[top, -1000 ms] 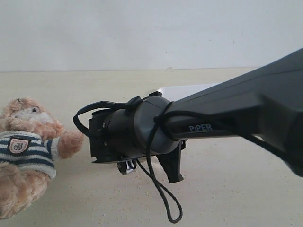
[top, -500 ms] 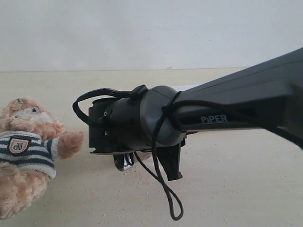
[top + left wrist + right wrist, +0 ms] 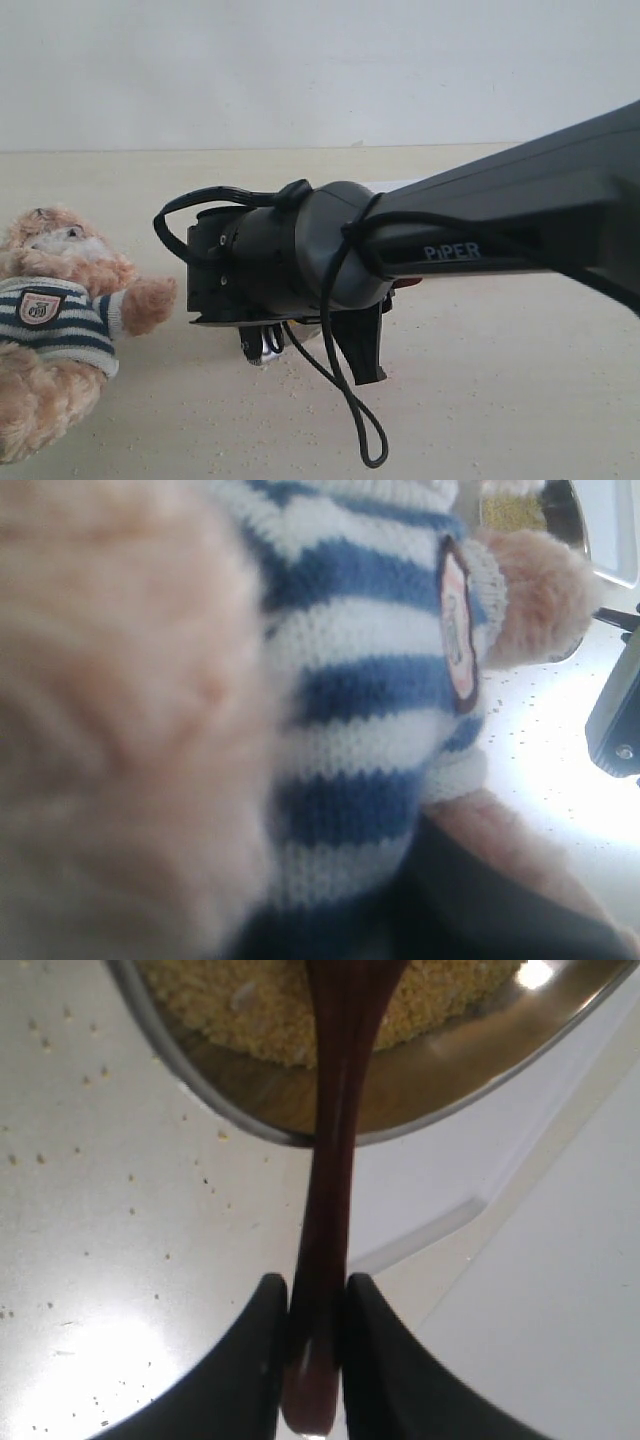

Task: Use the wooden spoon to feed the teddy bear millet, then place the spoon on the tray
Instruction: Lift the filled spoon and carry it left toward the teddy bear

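The teddy bear (image 3: 60, 320) sits at the table's left edge in its striped shirt (image 3: 370, 690). In the left wrist view its plush fills the picture, and a dark finger (image 3: 460, 900) of my left gripper presses into its side. My right gripper (image 3: 315, 1310) is shut on the end of the wooden spoon (image 3: 330, 1160). The spoon's handle runs over the rim of the steel bowl (image 3: 430, 1090) into the millet (image 3: 230, 1005). The white tray (image 3: 530, 1300) lies beside the bowl. In the exterior view my right arm (image 3: 450, 240) hides most of the bowl, the spoon and the tray.
Loose yellow grains (image 3: 320, 400) are scattered on the pale table in front of the bowl. A black cable loop (image 3: 365, 440) hangs from the right arm down to the tabletop. A white wall closes off the back.
My right arm has shifted a little to the right with the spoon and covers more of the tray. Over the last half second it has held still. The bear has not moved.
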Available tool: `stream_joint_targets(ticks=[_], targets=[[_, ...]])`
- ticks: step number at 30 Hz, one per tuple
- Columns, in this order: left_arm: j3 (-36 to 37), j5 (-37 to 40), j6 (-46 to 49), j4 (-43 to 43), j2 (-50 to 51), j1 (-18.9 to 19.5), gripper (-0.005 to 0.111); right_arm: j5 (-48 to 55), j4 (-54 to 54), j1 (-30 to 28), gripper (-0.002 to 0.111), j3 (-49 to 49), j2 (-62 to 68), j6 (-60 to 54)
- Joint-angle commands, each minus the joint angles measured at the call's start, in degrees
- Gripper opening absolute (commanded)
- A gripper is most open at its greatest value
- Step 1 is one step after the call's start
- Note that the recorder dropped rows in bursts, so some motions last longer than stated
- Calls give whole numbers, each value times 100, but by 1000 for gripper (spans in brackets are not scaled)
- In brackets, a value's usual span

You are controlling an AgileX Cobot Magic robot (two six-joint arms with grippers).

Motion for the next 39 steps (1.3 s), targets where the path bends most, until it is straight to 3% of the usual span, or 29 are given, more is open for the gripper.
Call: stream_joint_targets(ticks=[1,7,15,39], targets=[[16,45,-1,-123,-57,8,8,22,66,-8,0,-19,-84,-14],[16,45,-1,-123,-57,8,8,22,282,-55,0,-229,-84,6],[16,45,-1,-123,-57,8,8,22,1451,-502,0,-1010,-84,61],[16,45,-1,-123,-57,8,8,22,2320,-768,0,-1036,-218,-47]])
